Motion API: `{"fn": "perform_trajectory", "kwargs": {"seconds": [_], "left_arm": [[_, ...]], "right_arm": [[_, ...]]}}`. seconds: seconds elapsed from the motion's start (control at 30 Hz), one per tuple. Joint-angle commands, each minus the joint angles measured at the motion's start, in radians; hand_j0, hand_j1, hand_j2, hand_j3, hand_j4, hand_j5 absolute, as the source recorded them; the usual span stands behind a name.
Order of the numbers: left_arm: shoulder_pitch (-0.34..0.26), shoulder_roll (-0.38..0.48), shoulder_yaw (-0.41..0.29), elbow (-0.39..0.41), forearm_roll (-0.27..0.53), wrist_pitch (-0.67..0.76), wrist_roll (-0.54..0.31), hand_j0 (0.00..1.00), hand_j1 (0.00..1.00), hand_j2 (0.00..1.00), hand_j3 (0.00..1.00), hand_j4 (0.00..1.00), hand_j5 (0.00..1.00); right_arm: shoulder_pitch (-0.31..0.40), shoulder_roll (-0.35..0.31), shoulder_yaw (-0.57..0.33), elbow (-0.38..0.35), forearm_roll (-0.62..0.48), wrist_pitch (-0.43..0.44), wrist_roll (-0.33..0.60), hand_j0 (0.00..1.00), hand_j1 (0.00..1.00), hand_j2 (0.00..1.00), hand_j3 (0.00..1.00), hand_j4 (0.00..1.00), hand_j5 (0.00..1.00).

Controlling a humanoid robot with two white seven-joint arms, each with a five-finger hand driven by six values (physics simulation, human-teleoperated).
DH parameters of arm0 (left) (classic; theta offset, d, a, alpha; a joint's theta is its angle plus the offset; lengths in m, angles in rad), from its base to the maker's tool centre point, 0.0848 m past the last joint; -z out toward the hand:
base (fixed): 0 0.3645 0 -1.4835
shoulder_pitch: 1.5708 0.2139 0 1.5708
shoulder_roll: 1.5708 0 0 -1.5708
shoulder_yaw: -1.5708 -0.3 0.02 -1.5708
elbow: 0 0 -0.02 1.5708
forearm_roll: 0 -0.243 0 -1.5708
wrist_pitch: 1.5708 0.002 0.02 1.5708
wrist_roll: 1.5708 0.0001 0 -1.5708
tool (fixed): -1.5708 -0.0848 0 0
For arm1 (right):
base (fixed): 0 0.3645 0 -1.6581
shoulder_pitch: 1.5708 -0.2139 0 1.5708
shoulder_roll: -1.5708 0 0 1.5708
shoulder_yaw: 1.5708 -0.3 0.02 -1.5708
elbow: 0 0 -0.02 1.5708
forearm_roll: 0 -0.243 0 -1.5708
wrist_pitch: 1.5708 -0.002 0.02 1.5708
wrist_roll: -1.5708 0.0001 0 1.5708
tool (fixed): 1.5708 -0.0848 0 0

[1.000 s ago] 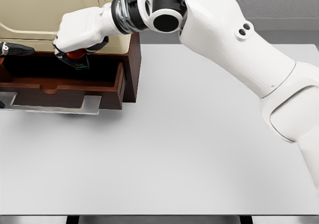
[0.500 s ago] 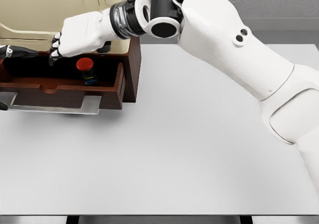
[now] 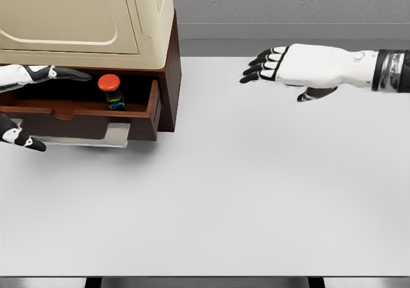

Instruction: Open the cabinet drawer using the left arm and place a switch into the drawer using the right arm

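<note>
So the switch (image 3: 110, 90) sits upright inside the open drawer (image 3: 77, 112) at upper left, while the right hand (image 3: 301, 67) hovers empty, fingers loose, upper right, and the left hand (image 3: 19, 105) at the left edge looks open beside the drawer front, gripping nothing.

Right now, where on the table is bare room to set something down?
The white table is bare in front of the open drawer and below the right robot hand. Crowded: the drawer corner, with the red-capped switch and the left robot hand.
</note>
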Motion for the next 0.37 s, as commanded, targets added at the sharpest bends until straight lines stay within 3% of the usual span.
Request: {"fn": "perform_trajectory", "kwargs": {"seconds": [0.0,0.33], "left_arm": [[0.000,-0.051,0.006,-0.007,0.010,0.003,0.000,1.00,1.00,1.00,1.00,1.00,1.00],[0.000,-0.066,0.006,-0.007,0.005,0.001,0.000,1.00,1.00,1.00,1.00,1.00,1.00]], "right_arm": [[0.003,-0.029,-0.030,0.044,-0.032,0.003,-0.001,1.00,1.00,1.00,1.00,1.00,1.00],[0.045,-0.087,-0.017,0.073,-0.048,0.003,-0.001,1.00,1.00,1.00,1.00,1.00,1.00]]}}
